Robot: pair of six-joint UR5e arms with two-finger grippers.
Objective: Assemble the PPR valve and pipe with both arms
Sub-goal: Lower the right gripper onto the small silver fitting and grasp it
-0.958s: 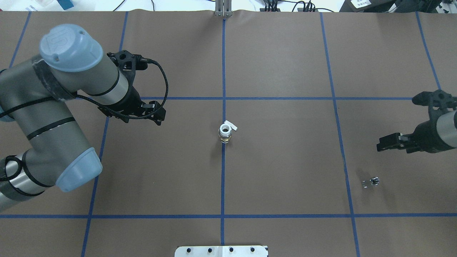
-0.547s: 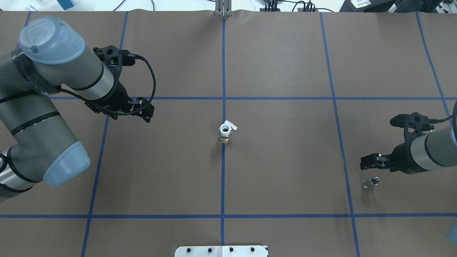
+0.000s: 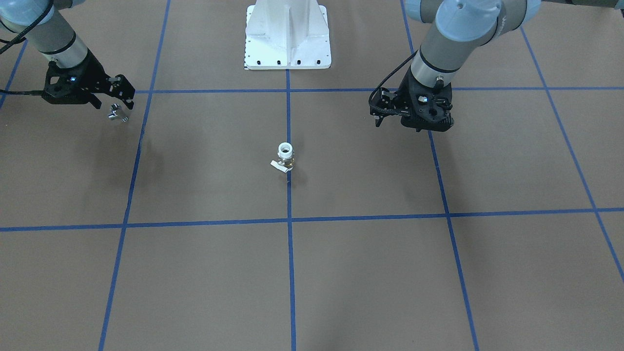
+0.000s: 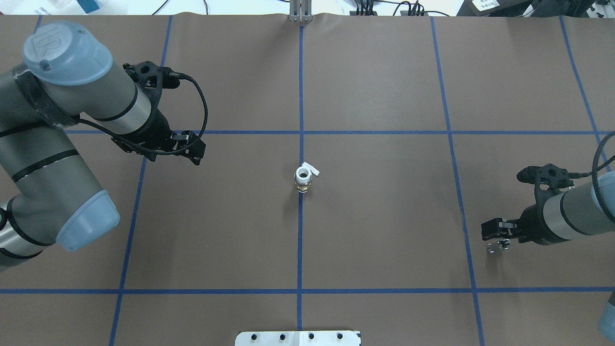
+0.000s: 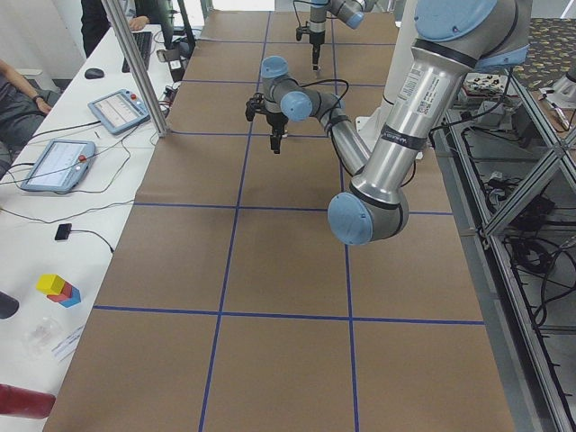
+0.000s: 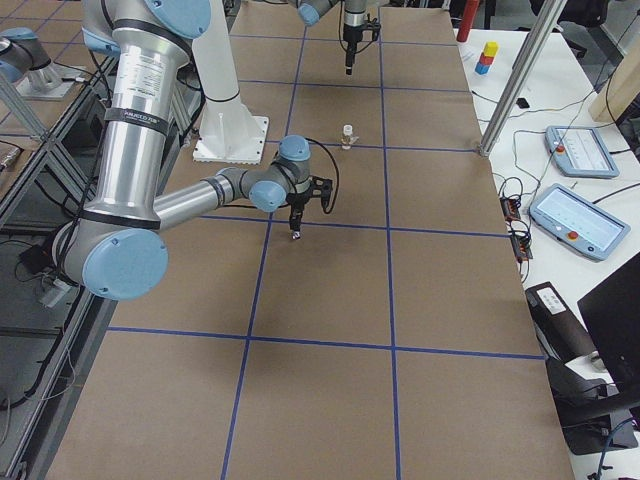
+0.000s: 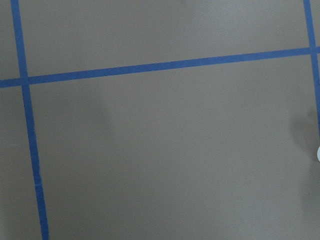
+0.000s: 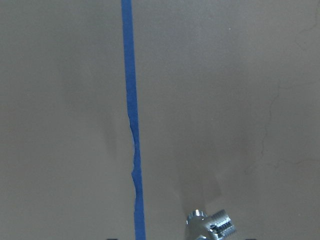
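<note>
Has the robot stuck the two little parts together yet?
Not yet, nothing is joined. The stubby white-and-brass valve stands alone in the middle, and the tiny silver bent pipe lies far off to one side. In hand: the right hand hovers right by the pipe, open, holding nothing. The left hand hangs apart from the valve. Left to do: grab both pieces and join them.
</note>
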